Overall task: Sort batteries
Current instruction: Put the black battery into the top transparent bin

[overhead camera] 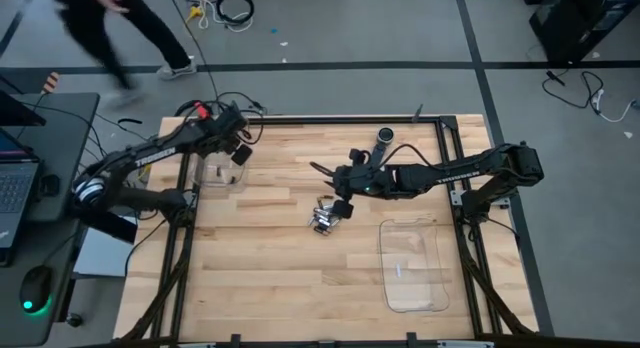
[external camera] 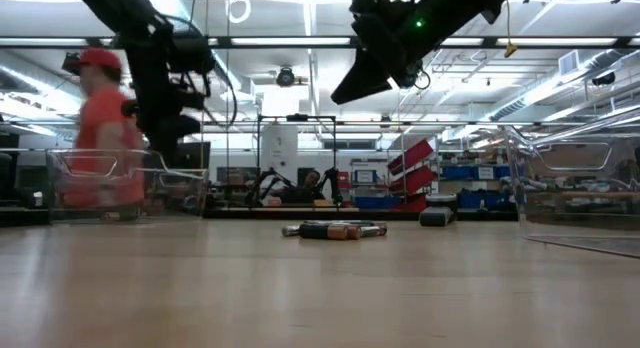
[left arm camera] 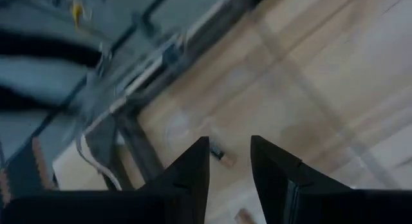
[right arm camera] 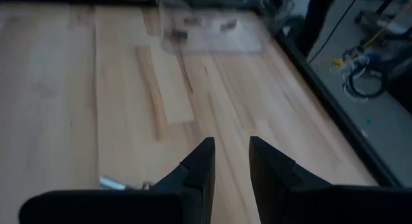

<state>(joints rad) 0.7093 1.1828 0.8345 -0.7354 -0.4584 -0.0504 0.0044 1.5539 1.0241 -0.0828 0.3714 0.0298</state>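
- The batteries [overhead camera: 322,220] lie in a small pile near the middle of the desk [overhead camera: 270,278] in the high view, slightly left of centre.
- In the low view the batteries [external camera: 333,230] show as a short row lying flat on the wood, at mid-frame.
- The right pincer [overhead camera: 343,208] hangs just to the upper right of that pile in the high view; in the low view it is well above the desk, not touching the batteries.
- Its fingers [right arm camera: 196,166] stand a little apart with nothing between them.
- The left pincer [overhead camera: 240,154] is at the upper left of the desk in the high view, over a small clear tray [overhead camera: 218,176], well apart from the pile.
- Its fingers [left arm camera: 193,169] are also slightly apart and empty; a few batteries [left arm camera: 219,154] lie in the tray below them.
- A larger clear tray [overhead camera: 412,266] sits at the lower right of the desk.
- A person [external camera: 100,128] in a red top stands at the left of the low view, behind the desk.
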